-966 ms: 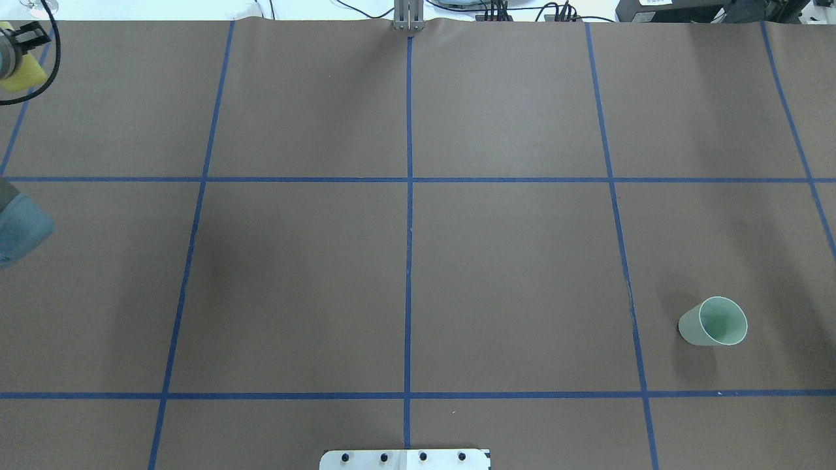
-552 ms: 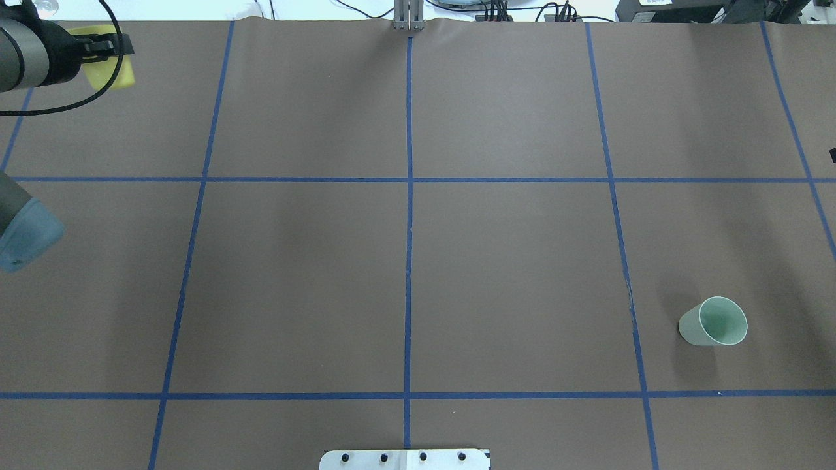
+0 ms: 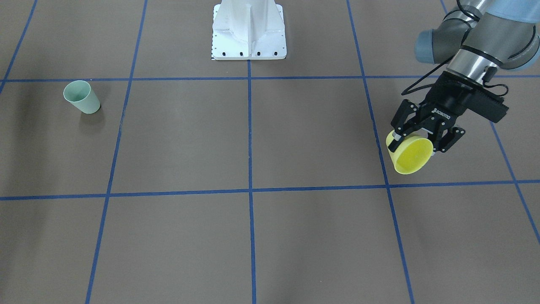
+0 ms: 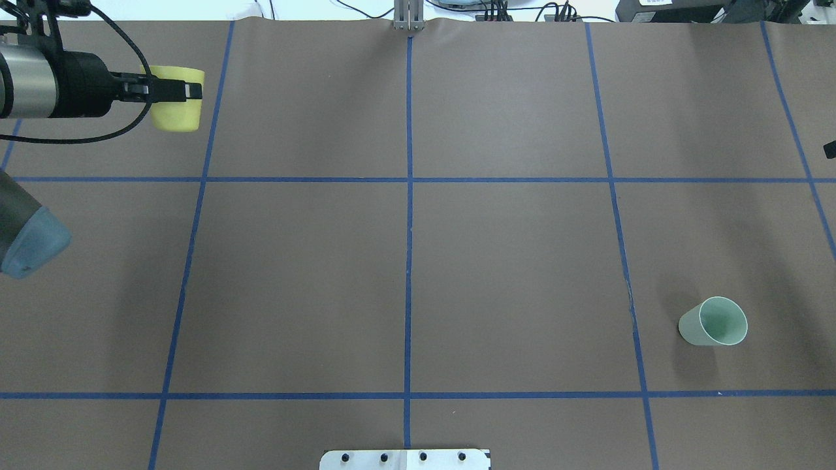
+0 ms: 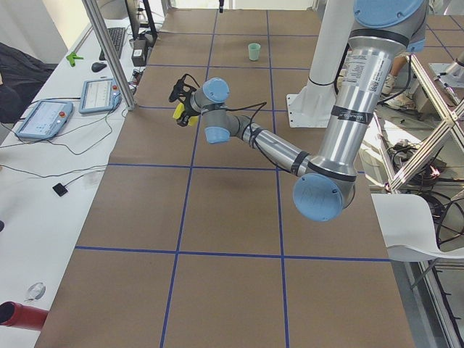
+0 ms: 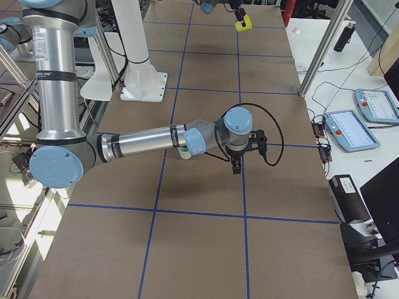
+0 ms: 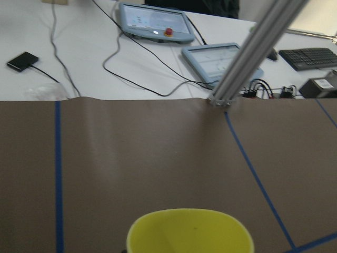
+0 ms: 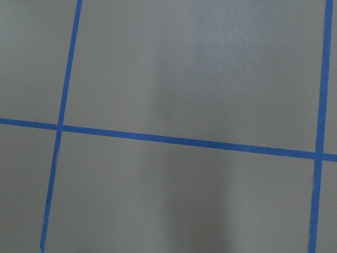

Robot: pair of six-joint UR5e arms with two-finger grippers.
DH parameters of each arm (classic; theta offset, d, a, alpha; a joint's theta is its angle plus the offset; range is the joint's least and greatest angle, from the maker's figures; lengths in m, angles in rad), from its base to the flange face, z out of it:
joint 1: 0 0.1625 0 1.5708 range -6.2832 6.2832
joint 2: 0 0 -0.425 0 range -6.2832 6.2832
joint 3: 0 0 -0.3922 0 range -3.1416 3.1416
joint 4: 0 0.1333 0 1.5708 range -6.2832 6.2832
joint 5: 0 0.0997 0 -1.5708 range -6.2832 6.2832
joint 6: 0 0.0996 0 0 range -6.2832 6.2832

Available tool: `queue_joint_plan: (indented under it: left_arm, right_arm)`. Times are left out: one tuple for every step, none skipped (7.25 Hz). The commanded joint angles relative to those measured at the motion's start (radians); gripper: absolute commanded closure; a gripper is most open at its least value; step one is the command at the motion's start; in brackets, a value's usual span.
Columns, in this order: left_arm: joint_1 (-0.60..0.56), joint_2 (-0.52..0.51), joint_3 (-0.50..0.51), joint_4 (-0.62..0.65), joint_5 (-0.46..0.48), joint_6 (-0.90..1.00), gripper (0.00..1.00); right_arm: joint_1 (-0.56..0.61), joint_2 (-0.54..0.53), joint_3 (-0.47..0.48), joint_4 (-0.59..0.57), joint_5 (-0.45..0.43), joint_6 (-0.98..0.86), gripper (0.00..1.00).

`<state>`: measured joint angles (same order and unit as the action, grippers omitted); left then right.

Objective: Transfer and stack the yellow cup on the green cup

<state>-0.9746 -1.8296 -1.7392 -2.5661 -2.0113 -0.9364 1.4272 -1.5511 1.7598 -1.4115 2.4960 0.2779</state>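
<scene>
The yellow cup (image 4: 175, 108) is held in the air over the table's far left square, tilted with its mouth toward the front-facing camera (image 3: 412, 155). My left gripper (image 4: 179, 93) holds it around its body (image 3: 417, 142). The cup's rim fills the bottom of the left wrist view (image 7: 189, 232). The green cup (image 4: 714, 322) stands alone on the near right square (image 3: 82, 97). My right gripper (image 6: 237, 163) hangs above the table near the green cup; it is open.
The white robot base plate (image 4: 405, 459) sits at the near middle edge. An aluminium post (image 4: 408, 16) stands at the far edge, with pendants (image 7: 155, 21) and cables on the bench behind. Blue tape lines (image 8: 184, 141) divide the brown table.
My left arm has swung rightward into view with the yellow cup in its gripper. A dark bit of the right arm has appeared at the right edge. The green cup has not moved.
</scene>
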Motion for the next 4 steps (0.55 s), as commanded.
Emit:
queue_joint_plan:
  left_arm:
    - [0.075,-0.005,0.032,-0.2,-0.075,0.031,0.89]
    - [0.155,-0.014,0.036,-0.251,-0.072,0.036,0.88]
    - [0.207,-0.037,0.067,-0.305,-0.052,0.042,0.87]
    - [0.253,-0.045,0.105,-0.371,0.05,0.042,0.86]
  right_arm:
    - [-0.048,0.006,0.048,0.0,0.0,0.08,0.01]
    - [-0.078,0.047,0.062,-0.001,0.004,0.143,0.0]
    - [-0.095,0.075,0.063,-0.004,0.023,0.185,0.0]
    - [-0.134,0.103,0.06,0.0,0.079,0.245,0.0]
